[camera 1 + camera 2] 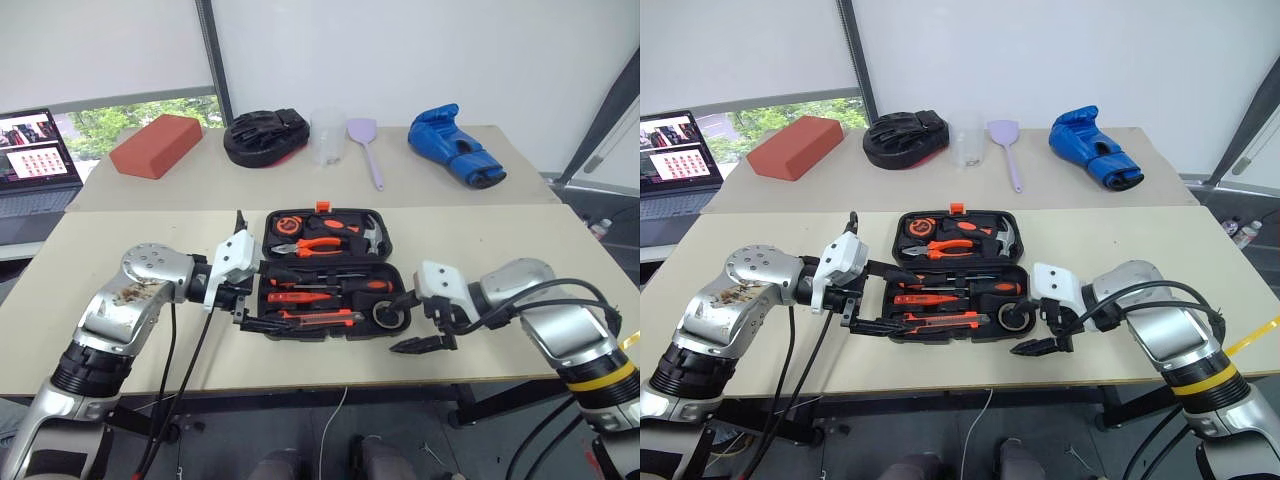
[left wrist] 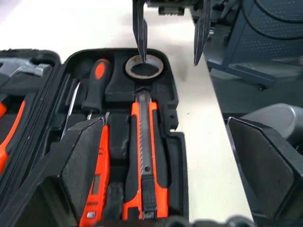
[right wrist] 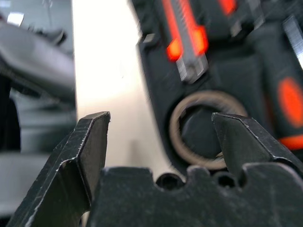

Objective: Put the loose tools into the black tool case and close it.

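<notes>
The black tool case (image 1: 268, 222) lies open on the near table, its orange latch (image 1: 322, 206) at the far edge. In its near half lie a black-and-orange screwdriver (image 1: 345, 285), a slim orange screwdriver (image 1: 285, 297), the utility knife (image 1: 315, 318) and, at the right end, the beige tape roll (image 1: 389, 315). My left gripper (image 1: 262, 300) stands open at the case's left end, one pad (image 2: 83, 165) over the orange screwdriver. My right gripper (image 1: 400, 322) is open and empty at the right end, one finger (image 2: 140, 38) above the tape roll (image 2: 161, 66), the other outside the case wall.
The lid half holds pliers (image 1: 318, 243), a tape measure and a hammer. On the far table sit a red brick (image 1: 156, 145), a black padded mitt (image 1: 264, 137), a clear cup (image 1: 327, 135), a lilac spatula (image 1: 366, 145) and a blue boxing glove (image 1: 455, 145). A laptop (image 1: 35, 150) is at far left.
</notes>
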You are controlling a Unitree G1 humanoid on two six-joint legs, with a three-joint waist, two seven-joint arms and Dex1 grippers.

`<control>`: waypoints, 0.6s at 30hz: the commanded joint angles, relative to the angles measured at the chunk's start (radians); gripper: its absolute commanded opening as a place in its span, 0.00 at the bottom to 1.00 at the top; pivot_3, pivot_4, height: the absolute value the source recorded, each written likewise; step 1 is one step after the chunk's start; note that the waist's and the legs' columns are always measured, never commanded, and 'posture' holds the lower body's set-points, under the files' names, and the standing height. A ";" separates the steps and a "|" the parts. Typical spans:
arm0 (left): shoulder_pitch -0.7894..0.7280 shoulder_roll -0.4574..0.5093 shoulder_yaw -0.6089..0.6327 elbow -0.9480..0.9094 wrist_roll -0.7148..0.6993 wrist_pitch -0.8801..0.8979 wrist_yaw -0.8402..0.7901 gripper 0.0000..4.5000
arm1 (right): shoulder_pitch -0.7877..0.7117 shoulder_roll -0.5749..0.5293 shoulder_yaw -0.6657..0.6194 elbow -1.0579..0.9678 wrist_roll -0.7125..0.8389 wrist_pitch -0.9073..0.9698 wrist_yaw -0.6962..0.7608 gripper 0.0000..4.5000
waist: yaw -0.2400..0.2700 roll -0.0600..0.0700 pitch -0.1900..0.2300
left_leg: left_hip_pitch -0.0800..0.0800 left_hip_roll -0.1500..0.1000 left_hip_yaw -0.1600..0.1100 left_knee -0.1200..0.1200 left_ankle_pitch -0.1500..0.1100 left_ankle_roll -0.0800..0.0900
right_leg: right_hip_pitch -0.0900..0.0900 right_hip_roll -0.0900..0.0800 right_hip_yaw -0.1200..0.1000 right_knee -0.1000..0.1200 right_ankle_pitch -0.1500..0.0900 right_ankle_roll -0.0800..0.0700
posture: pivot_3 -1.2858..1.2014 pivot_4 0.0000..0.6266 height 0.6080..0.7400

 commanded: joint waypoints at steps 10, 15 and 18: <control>0.009 0.009 0.042 0.400 0.200 -0.241 0.153 0.05 | -0.119 0.015 -0.069 0.497 -0.137 -0.283 -0.116 0.00 | -0.001 0.000 0.000 | 0.000 0.000 0.000 -0.001 0.000 0.000 | -0.001 0.000 0.000 0.000 0.000 0.000 | 0.52 0.24 1.00; -0.031 -0.043 0.014 0.468 0.236 -0.267 0.155 0.01 | -0.155 0.077 0.012 0.616 -0.244 -0.448 -0.139 0.00 | -0.003 0.000 0.000 | 0.000 0.000 0.001 -0.001 0.000 0.000 | -0.001 0.000 0.000 0.001 0.000 0.000 | 0.52 0.24 1.00; -0.041 -0.065 0.005 0.467 0.238 -0.250 0.138 0.01 | -0.165 0.110 0.023 0.637 -0.265 -0.503 -0.146 0.00 | -0.004 0.000 0.000 | 0.000 0.000 0.001 0.000 0.000 0.000 | -0.001 0.000 0.000 0.001 0.000 0.000 | 0.52 0.24 1.00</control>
